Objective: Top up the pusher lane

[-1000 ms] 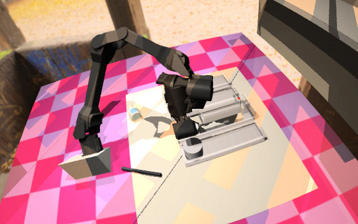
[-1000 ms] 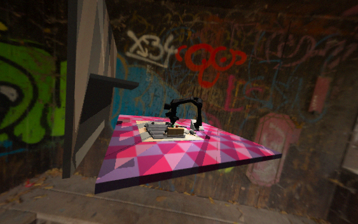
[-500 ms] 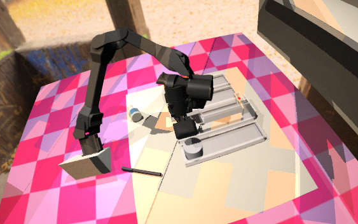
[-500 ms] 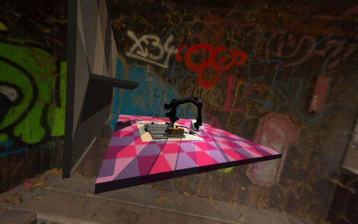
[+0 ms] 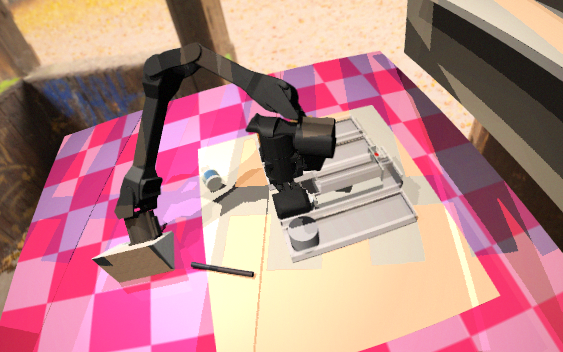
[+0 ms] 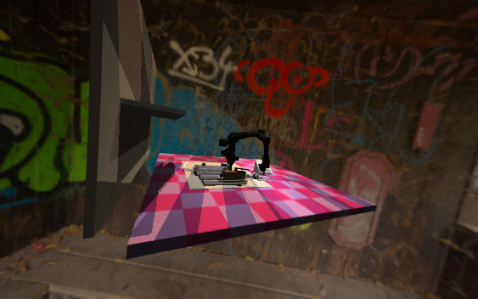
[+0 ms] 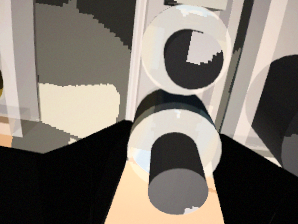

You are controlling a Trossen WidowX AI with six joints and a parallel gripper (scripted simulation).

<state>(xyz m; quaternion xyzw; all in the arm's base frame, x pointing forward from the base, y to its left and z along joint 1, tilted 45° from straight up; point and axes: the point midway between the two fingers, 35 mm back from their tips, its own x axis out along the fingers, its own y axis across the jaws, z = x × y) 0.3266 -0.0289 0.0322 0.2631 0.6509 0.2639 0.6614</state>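
Note:
My gripper (image 5: pixel 293 204) (image 7: pixel 172 136) is shut on a clear-walled jar (image 7: pixel 175 117) with a dark, knob-like top. It holds the jar at the front end of the middle lane; the top view mostly hides it behind the fingers. A matching jar (image 7: pixel 187 50), pale and round with a dark centre, is in the sprung lane directly behind the held one. The two overlap in the wrist view, so I cannot tell whether they touch. The pusher part with a red mark (image 5: pixel 376 154) is toward the lane's back. The front stop and the held jar's base are hidden.
A grey cylindrical jar (image 5: pixel 303 233) stands in the neighbouring lane, at its front. A blue-and-white jar (image 5: pixel 212 179) is on the mat left of the lanes. A black rod (image 5: pixel 222 270) lies near the arm's base. Lane walls (image 7: pixel 134 60) flank the jars.

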